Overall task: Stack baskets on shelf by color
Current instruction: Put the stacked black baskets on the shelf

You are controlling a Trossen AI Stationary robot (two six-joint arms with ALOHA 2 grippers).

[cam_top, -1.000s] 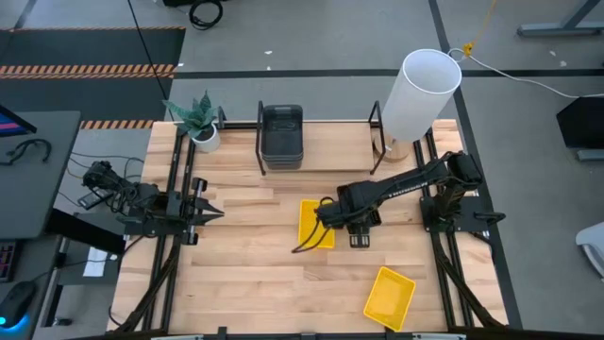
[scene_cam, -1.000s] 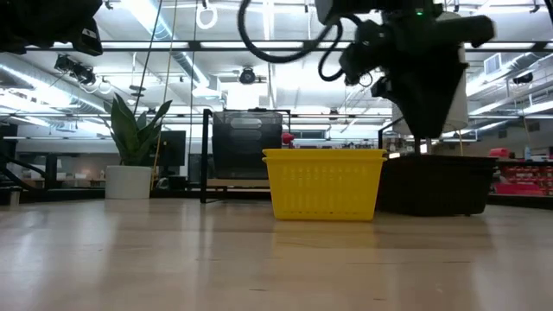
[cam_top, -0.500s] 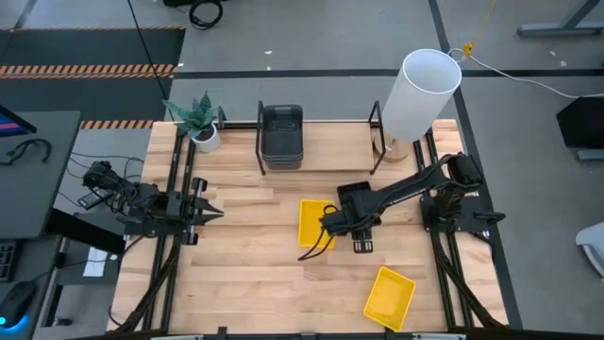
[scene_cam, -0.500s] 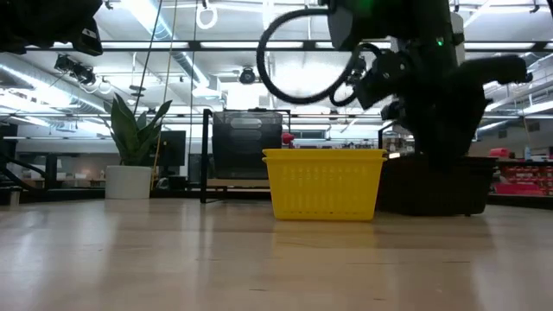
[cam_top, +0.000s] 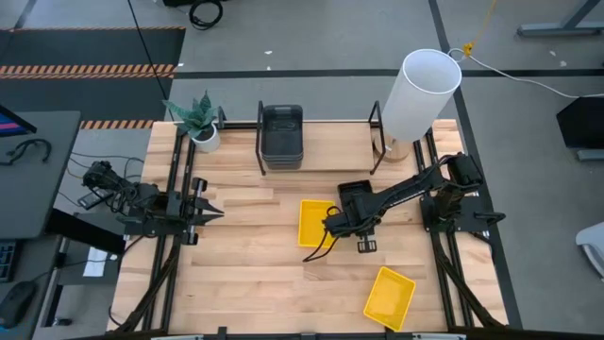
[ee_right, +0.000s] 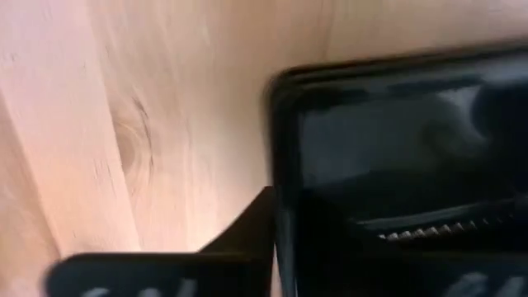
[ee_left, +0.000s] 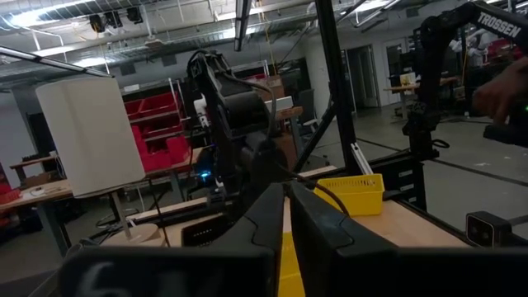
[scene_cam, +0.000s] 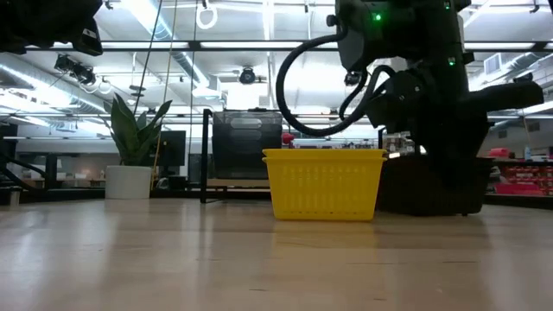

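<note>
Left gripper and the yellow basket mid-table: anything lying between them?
Nothing: in the high view only bare wood table lies between the left gripper and that yellow basket.

The only readable lettering is the white word "TROSSEN" on another robot's dark arm (ee_left: 495,23), far off in the left wrist view. Nothing else carries text that can be made out.
</note>
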